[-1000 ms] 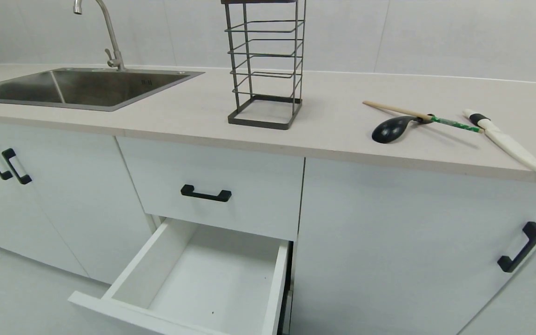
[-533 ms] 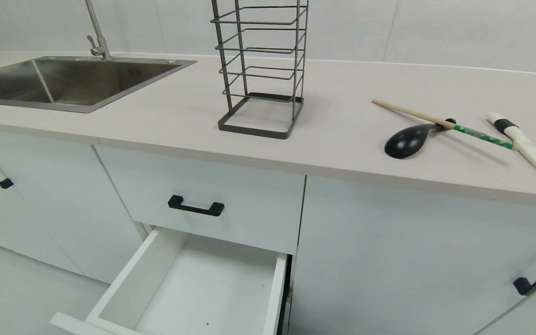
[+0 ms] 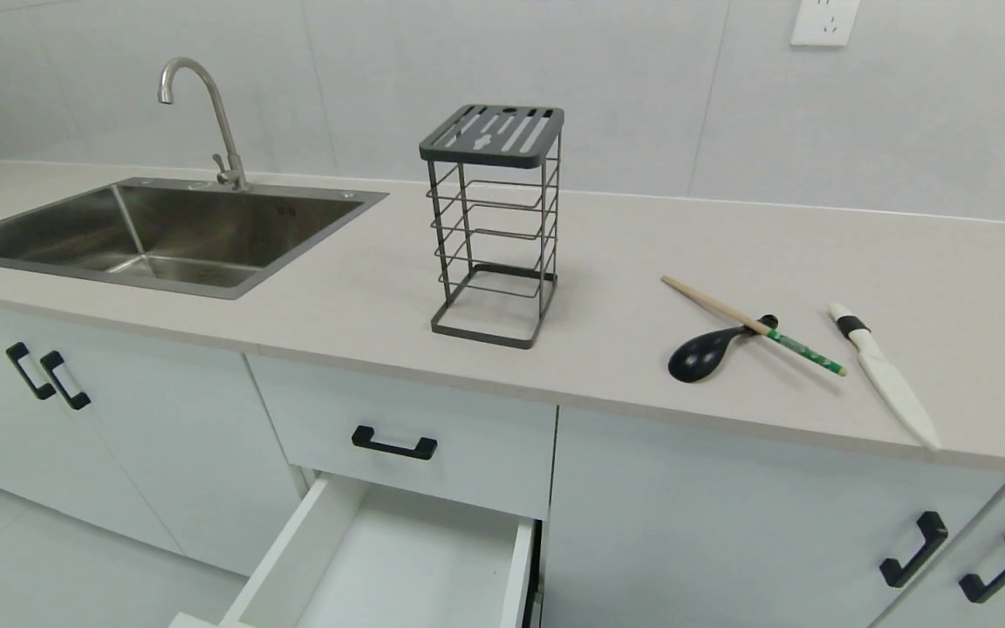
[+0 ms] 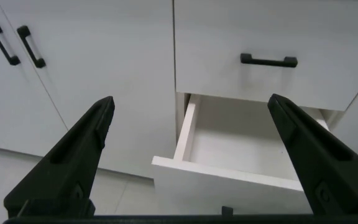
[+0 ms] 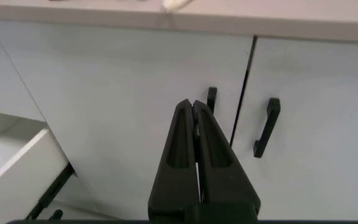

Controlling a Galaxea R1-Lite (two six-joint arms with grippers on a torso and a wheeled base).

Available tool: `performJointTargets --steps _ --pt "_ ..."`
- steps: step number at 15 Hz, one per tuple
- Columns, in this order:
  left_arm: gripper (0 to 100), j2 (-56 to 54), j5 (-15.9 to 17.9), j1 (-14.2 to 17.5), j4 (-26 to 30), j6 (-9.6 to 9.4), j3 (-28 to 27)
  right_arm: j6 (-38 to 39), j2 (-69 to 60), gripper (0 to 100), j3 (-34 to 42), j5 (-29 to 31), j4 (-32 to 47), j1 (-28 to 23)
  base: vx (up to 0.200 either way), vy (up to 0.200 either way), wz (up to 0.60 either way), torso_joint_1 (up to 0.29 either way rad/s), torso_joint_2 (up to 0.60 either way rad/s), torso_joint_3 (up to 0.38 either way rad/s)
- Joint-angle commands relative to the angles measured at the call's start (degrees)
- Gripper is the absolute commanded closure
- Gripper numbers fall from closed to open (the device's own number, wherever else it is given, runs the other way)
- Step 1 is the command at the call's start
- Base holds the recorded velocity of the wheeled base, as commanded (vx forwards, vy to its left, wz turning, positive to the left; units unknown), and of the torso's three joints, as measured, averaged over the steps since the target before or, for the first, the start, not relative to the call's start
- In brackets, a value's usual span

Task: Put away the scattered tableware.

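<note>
1. Viewpoint change: the head camera has shifted since half a second ago. The wire rack (image 3: 494,227) now shows its slotted top, the tap (image 3: 206,113) shows whole, and a wall socket (image 3: 823,19) has come into frame. The tableware lies in the same arrangement as before.
2. Tableware count: one black spoon (image 3: 699,358), one white knife (image 3: 886,379) and a wooden chopstick (image 3: 751,324) with a green patterned end. All lie on the right part of the countertop (image 3: 642,244), well apart from the rack.
3. The chopstick rests across the spoon's handle. The knife lies just beside them to the right, its tip at the counter's front edge.
4. One steel sink (image 3: 162,231) is set into the counter on the left.
5. Five black handles show on the white cabinet fronts: two on the left, one on the shut upper drawer and two on the right.
6. One lower drawer (image 3: 380,567) stands pulled out below the shut one.
7. Left gripper (image 4: 190,102): fingers spread wide, holding nothing, facing the pulled-out drawer.
8. Right gripper (image 5: 194,106): fingers pressed together, holding nothing, facing the right cabinet doors.
9. Hard to tell: whether the chopstick is one stick or a pair lying close together.
10. Cut off: the frame edge crops the drawer's front and the socket's top in the head view.
</note>
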State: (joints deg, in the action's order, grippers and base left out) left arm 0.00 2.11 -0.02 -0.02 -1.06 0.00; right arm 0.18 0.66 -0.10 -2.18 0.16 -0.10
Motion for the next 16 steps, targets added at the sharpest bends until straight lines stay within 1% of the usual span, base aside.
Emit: performJointTargets --steps 1,3,7,16 --pt "0 0.00 0.00 0.02 -0.06 0.01 0.00 -0.01 0.04 100 0.01 -0.02 0.02 0.10 0.000 0.000 0.00 0.046 -0.49 -0.232" --pt "0 0.00 0.00 0.02 -0.06 0.01 0.00 -0.01 0.04 100 0.01 -0.02 0.02 0.01 0.000 0.000 0.00 0.159 -0.49 -0.217" --pt "0 0.00 0.00 0.02 -0.06 0.01 0.00 -0.01 0.04 100 0.01 0.07 0.02 0.10 0.000 0.000 0.00 0.388 -0.49 -0.240" --pt "0 0.00 0.00 0.02 -0.06 0.01 0.00 -0.01 0.04 100 0.01 0.07 0.02 0.10 0.000 0.000 0.00 0.286 -0.54 -0.257"
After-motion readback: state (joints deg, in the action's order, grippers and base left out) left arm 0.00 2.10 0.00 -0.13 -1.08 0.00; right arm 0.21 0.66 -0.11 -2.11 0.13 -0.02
